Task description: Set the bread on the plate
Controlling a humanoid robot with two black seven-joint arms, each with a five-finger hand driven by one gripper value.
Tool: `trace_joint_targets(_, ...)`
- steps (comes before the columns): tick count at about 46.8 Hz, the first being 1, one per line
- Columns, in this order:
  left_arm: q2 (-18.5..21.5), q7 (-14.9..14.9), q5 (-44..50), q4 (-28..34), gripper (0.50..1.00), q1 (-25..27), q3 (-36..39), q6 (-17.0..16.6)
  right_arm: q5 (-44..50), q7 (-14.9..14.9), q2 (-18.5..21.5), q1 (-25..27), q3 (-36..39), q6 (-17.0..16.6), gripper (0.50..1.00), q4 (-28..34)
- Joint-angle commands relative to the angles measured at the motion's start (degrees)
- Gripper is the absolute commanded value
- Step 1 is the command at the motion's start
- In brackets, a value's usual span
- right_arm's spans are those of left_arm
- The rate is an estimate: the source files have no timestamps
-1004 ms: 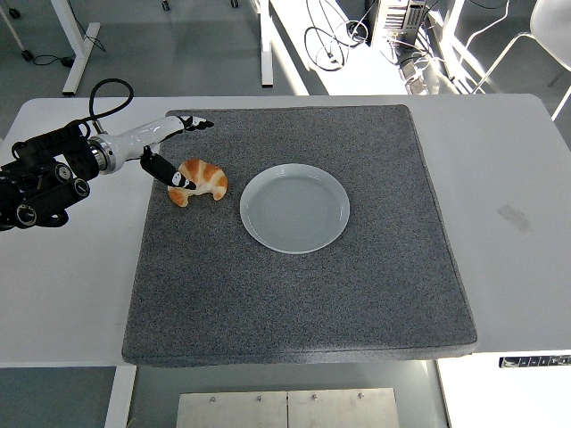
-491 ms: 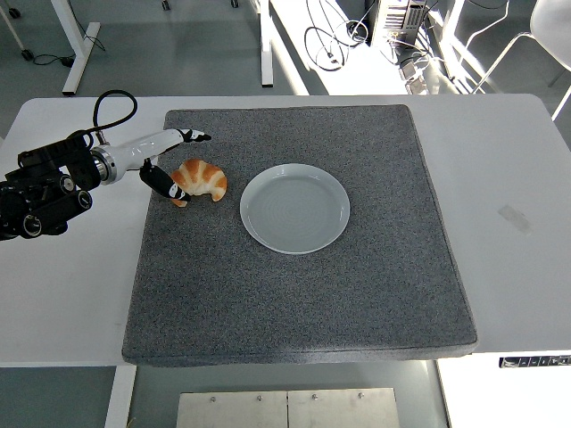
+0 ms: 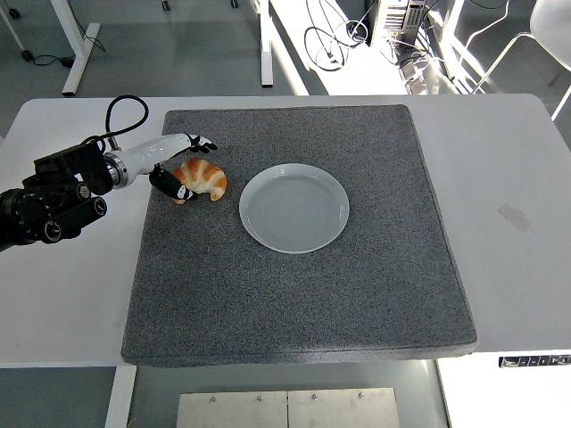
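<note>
Left robot hand (image 3: 176, 162) spreads relaxed fingers around the croissant-shaped bread (image 3: 202, 179), whose long axis lies left-right, tips pointing toward the table's near edge.

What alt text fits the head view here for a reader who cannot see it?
The left robot hand reaches around a croissant on a grey mat, fingers spread, not clearly gripping. An empty white plate sits just right of the croissant on a white table.
</note>
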State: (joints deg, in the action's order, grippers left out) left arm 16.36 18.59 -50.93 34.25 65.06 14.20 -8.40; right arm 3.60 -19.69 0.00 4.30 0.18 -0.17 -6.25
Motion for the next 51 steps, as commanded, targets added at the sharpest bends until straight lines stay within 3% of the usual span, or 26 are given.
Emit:
trace_joint_targets(1, -0.37, 0.21, 0.04, -0.24, 0.586, -0.02, 0.74, -1.36, 0.00, 0.00, 0.00, 0.01, 0.00, 0.00, 1.000, 0.01)
trace_joint_targets(3, -0.63, 0.30, 0.05, -0.24, 0.500, 0.07, 0.74, -1.53, 0.00, 0.00, 0.00, 0.01, 0.00, 0.00, 1.000, 0.01)
trace_joint_targets(14, -0.72, 0.48, 0.75, -0.42, 0.500, 1.12, 0.56, -1.54, 0.00, 0.00, 0.00, 0.01, 0.00, 0.00, 1.000, 0.01)
trace_joint_targets(25, 0.42, 0.66, 0.92, -0.33, 0.500, 7.62, 0.65, -0.57, 0.00, 0.00, 0.00, 0.01, 0.00, 0.00, 1.000, 0.01)
trace_joint_targets(33, 1.92, 0.74, 1.01, -0.41, 0.500, 12.02, 0.65, 1.98, 0.00, 0.00, 0.00, 0.01, 0.00, 0.00, 1.000, 0.01)
trace_joint_targets(51, 1.21, 0.66, 0.92, -0.42, 0.500, 15.80, 0.74, 2.16, 0.00, 0.00, 0.00, 0.01, 0.00, 0.00, 1.000, 0.01)
